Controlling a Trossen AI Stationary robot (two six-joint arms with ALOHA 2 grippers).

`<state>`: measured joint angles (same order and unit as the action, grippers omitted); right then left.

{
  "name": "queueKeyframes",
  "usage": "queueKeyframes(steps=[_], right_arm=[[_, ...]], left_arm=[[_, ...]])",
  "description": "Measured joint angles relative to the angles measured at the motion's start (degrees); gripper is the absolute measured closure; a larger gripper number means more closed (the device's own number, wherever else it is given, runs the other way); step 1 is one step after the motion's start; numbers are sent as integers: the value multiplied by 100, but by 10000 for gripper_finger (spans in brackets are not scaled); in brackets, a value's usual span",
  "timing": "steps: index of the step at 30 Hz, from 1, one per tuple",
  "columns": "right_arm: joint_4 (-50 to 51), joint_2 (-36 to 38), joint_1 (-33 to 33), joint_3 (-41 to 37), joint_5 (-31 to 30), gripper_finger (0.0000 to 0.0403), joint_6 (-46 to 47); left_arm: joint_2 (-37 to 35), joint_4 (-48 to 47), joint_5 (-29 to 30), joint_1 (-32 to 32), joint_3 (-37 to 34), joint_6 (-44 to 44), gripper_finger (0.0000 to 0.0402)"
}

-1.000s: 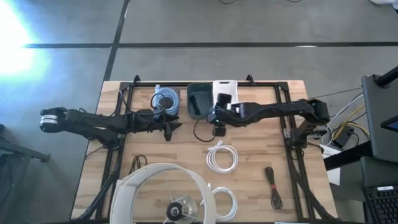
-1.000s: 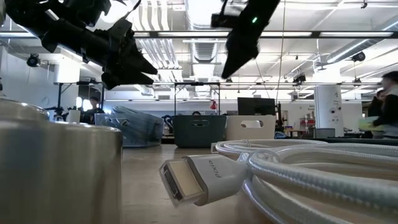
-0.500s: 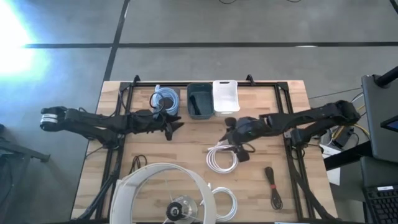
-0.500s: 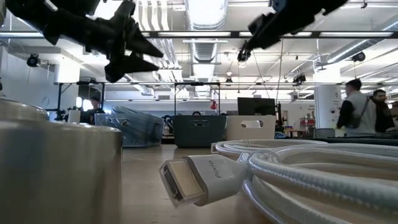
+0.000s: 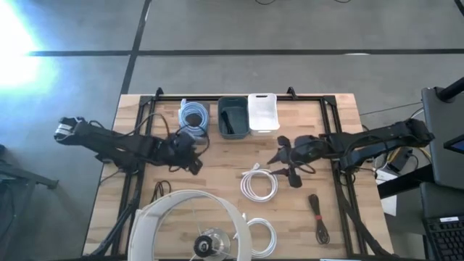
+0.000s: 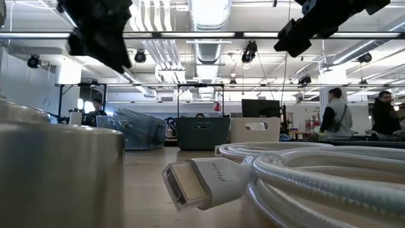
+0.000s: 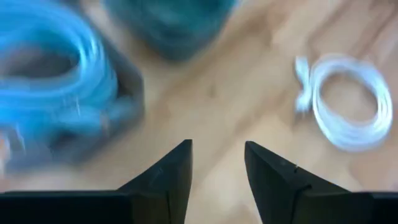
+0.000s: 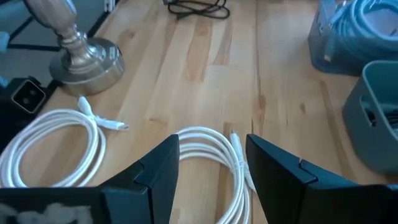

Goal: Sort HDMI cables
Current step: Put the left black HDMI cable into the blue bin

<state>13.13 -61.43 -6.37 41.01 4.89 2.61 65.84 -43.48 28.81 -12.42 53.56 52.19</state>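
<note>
Light blue HDMI cables (image 5: pixel 192 116) lie coiled in the left bin, also blurred in the left wrist view (image 7: pixel 53 81). One white coil (image 5: pixel 259 183) lies flat mid-table. A second white coil (image 5: pixel 262 235) rests by the lamp, and its plug fills the low view. Black cables lie at the near right (image 5: pixel 317 217) and near left (image 5: pixel 161 190). My left gripper (image 5: pixel 196 161) hovers open, on the near side of the blue-cable bin. My right gripper (image 5: pixel 283 164) hovers open just right of the mid-table white coil (image 8: pixel 208 155).
A dark teal bin (image 5: pixel 233 127) and a white bin (image 5: pixel 262 122) stand beside the blue-cable bin at the far edge. A big lamp shade (image 5: pixel 192 217) with a metal base (image 8: pixel 84 53) takes up the near-left part. People move in the room behind.
My right gripper has pulled back from over the teal and white bins toward the near and right, ending open beside the mid-table white coil. My left gripper has shifted a little toward the near edge and turned. The white coils have not moved.
</note>
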Motion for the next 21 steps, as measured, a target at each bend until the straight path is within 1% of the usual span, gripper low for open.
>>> queueKeyframes(steps=[4, 8, 13, 17, 21], right_arm=[[0, 157, 0, 0, 3, 222, 2], [53, 248, 0, 0, 11, 227, 0], [365, 247, 0, 0, 13, 225, -18], [568, 209, 0, 0, 13, 222, -46], [713, 203, 0, 0, 10, 226, -330]], left_arm=[[302, -648, -921, -280, 253, 723, 259], [588, -1072, -2104, -616, 242, 1188, 259], [976, -1719, -3369, -1142, 238, 2233, 259], [1268, -1985, -4012, -1567, 236, 3214, 259], [1536, -2159, -4404, -1937, 236, 4137, 259]])
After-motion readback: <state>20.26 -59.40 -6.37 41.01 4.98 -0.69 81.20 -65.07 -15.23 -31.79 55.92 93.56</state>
